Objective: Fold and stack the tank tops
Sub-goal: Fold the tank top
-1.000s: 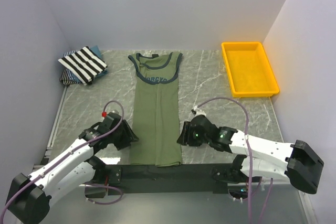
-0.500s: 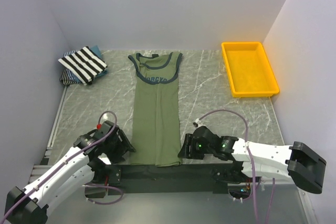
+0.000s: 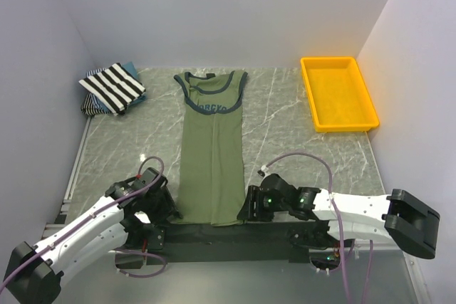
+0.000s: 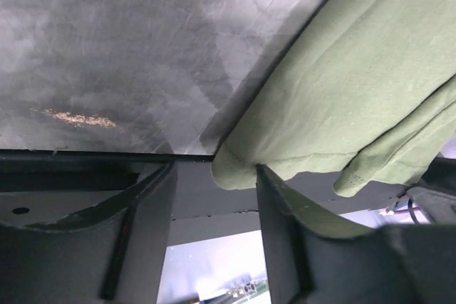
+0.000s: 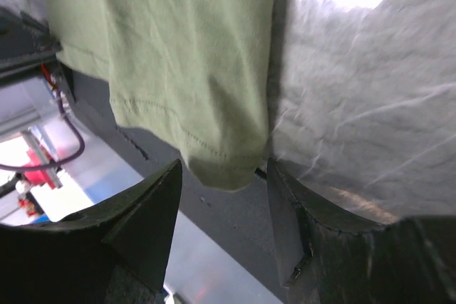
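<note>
The olive-green tank top [image 3: 211,154] lies flat and lengthwise in the middle of the table, neck at the far end and hem hanging over the near edge. My left gripper [image 3: 172,212] is open at the hem's left corner, which shows between the jaws in the left wrist view [image 4: 235,170]. My right gripper [image 3: 246,209] is open at the hem's right corner, which hangs between the jaws in the right wrist view [image 5: 222,165]. The black-and-white striped tank top [image 3: 114,87] lies folded at the far left on top of a bluish one [image 3: 131,70].
A yellow plastic tray [image 3: 338,94] stands at the far right. The black mounting rail [image 3: 214,234] runs along the table's near edge just under the hem. Grey walls close in the left, back and right sides.
Both grippers have moved back toward the near edge along the tank top's sides, down to the hem corners. The tank top has not moved.
</note>
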`<state>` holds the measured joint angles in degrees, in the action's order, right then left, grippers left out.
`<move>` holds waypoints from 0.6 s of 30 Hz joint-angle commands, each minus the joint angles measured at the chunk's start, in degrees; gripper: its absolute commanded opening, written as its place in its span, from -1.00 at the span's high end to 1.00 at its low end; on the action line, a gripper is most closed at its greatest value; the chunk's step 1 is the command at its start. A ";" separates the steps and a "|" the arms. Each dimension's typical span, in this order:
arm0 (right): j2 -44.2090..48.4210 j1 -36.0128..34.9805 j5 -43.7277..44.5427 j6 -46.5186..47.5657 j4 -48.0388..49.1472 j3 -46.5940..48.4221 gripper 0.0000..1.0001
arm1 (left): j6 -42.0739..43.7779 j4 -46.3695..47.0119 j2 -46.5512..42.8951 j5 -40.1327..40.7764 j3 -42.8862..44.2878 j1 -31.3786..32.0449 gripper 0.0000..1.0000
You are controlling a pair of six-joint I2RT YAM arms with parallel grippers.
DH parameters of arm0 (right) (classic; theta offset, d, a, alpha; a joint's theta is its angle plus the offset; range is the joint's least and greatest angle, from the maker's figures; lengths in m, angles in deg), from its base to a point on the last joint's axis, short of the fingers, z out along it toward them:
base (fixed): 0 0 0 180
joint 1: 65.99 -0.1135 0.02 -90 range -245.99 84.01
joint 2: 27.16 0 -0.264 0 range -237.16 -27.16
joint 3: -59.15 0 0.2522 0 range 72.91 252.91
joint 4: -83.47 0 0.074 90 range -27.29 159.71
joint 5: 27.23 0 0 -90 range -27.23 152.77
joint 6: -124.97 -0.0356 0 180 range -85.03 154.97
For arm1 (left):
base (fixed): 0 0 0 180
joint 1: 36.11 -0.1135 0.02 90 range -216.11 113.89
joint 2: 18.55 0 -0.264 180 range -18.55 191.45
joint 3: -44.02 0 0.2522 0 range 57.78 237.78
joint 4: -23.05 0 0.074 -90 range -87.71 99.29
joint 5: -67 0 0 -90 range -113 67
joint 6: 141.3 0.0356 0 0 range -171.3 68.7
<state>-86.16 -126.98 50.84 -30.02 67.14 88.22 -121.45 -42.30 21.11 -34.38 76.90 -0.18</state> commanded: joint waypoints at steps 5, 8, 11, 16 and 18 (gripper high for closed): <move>-3.22 -3.78 -2.05 -3.12 -0.07 -3.27 -0.16 | -0.60 2.10 1.38 -1.54 -1.88 0.90 0.03; -4.63 -3.96 -1.18 -3.56 0.37 -2.83 -0.15 | 0.01 2.99 3.05 -0.84 -1.45 0.90 0.08; -4.98 -3.96 -0.47 -4.18 0.81 -2.48 -0.13 | 0.72 3.78 4.11 0.47 -0.22 0.90 0.14; -6.12 -4.13 0.32 -4.35 0.38 -1.95 0.04 | 1.77 6.15 5.43 0.83 0.66 0.90 0.35; -5.86 -4.05 0.67 -4.18 -0.33 -1.51 0.20 | 1.42 7.20 4.99 0.83 0.57 0.90 0.44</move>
<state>-90.75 -129.95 51.00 -34.55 73.31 87.50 -120.93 -37.95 26.05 -35.73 76.53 0.49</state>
